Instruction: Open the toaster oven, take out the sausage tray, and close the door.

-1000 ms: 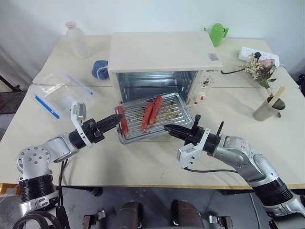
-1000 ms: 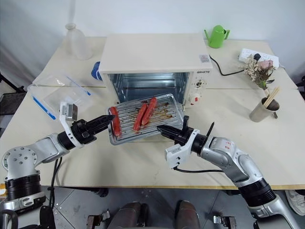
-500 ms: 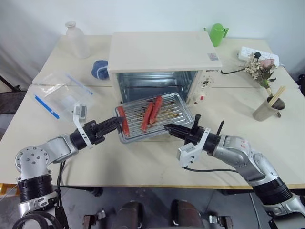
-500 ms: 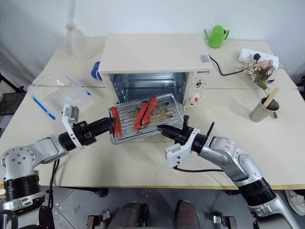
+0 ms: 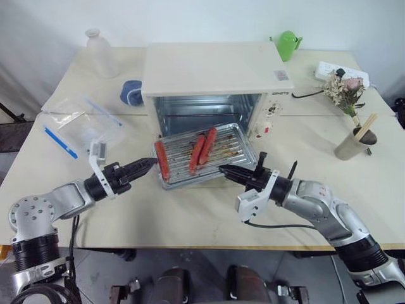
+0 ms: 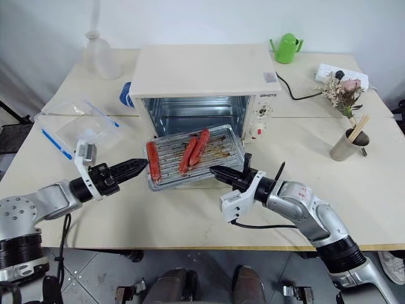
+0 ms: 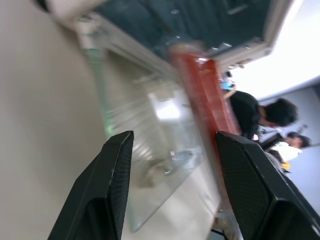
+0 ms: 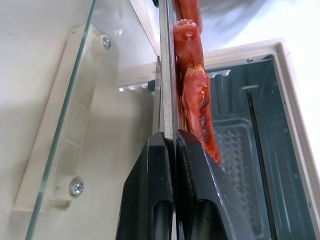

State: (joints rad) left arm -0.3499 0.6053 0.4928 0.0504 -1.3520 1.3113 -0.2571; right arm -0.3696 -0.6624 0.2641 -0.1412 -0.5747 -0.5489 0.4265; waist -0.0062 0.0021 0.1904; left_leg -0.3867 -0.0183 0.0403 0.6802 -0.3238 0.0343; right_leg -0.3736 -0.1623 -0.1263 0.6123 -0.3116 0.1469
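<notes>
Beige table (image 5: 190, 215) underneath, with the toaster oven (image 5: 212, 66) standing straight ahead of both arms, mouth open. Door (image 8: 100, 125) folded down flat, directly below the right gripper (image 5: 223, 169), its handle (image 8: 65, 130) on the near side. Sausage tray (image 5: 247, 149) out of the cavity and above the glass, near rim pinched tight between the right fingers. Left gripper (image 5: 149, 163) with jaws apart and holding nothing, tips just at the tray's left rim; cannot tell if touching.

For the step in hand, better to:
- close the left jaws on that rim before pulling further, so as not to carry by one corner;
- hold the tray level, because the sausages (image 5: 197, 152) probably roll easily;
- lift clear of the glass, then set down beside the oven, away from the door's swing.
</notes>
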